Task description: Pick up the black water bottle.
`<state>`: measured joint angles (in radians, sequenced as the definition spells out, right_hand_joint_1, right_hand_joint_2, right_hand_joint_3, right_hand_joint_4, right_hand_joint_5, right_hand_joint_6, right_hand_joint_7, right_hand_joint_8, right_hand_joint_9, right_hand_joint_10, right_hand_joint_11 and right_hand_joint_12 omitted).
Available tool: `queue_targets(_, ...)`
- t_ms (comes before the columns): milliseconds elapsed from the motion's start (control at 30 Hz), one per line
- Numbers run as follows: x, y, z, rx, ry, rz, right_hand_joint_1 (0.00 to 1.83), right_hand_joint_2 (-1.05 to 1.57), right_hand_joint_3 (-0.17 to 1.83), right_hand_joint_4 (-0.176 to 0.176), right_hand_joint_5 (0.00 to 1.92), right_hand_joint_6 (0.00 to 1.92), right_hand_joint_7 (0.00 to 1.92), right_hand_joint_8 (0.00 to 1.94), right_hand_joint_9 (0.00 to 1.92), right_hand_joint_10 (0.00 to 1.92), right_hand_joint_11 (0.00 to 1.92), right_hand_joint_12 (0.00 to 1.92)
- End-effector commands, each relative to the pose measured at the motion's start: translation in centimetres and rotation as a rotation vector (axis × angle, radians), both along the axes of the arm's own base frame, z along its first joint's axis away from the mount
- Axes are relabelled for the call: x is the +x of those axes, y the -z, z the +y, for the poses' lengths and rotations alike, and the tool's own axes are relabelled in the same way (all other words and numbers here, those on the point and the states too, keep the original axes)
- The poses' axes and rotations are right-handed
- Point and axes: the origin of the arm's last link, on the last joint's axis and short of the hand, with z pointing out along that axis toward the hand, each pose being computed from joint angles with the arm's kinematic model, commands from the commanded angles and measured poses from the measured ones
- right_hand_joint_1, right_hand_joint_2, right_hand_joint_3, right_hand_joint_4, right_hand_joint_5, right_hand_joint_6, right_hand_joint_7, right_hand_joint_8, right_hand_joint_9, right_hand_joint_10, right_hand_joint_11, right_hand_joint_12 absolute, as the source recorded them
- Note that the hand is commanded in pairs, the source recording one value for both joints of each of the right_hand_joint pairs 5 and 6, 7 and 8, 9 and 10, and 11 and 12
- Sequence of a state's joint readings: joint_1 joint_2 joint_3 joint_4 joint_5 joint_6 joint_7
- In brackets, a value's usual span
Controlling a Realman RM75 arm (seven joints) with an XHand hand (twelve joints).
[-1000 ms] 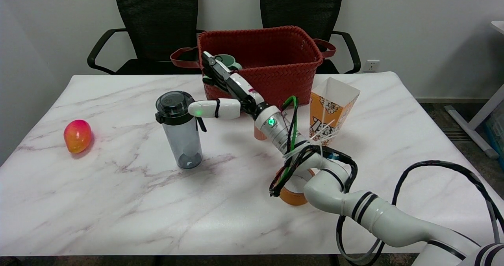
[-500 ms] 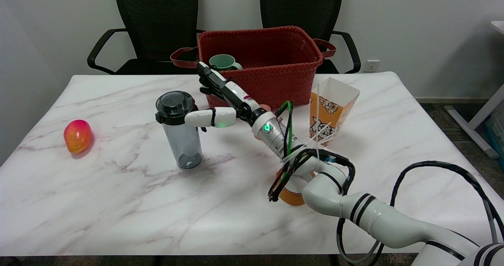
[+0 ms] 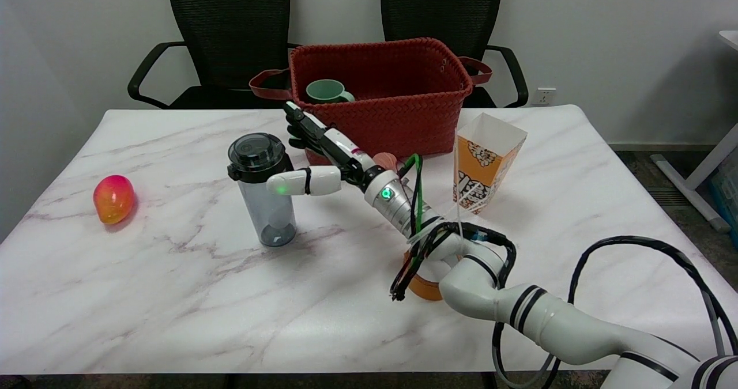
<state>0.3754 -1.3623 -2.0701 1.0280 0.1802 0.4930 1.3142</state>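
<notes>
The black water bottle [image 3: 262,187], with a black lid and smoky see-through body, stands upright left of the table's middle. My right hand [image 3: 320,155] reaches in from the lower right and sits just right of the bottle's upper part. Its white thumb lies in front of the bottle below the lid, and its other fingers stretch out behind the bottle's right side. The fingers are spread, with nothing held between them.
A red woven basket [image 3: 398,112] with a green mug [image 3: 326,91] inside stands behind the hand. An orange popcorn box [image 3: 484,161] is to the right, an orange tape roll [image 3: 424,285] under my arm, a red-yellow mango [image 3: 113,198] at far left. Two black chairs stand beyond the table.
My right hand has moved left and slightly down toward the bottle; the thumb now overlaps the bottle's front. The bottle has not moved.
</notes>
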Motion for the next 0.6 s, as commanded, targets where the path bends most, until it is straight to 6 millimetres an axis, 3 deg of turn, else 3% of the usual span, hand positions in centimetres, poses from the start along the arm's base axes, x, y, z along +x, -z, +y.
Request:
queue_targets(33, -1.3, 1.2, -0.4, 0.012, 0.042, 0.009, 0.75, 0.46, -0.17, 0.000, 0.00, 0.00, 0.06, 0.06, 0.17, 0.17, 0.30, 0.30)
queue_targets(600, -2.5, 2.5, -1.4, 0.011, 0.081, 0.014, 0.75, 0.47, -0.17, 0.000, 0.00, 0.00, 0.08, 0.08, 0.19, 0.19, 0.32, 0.32)
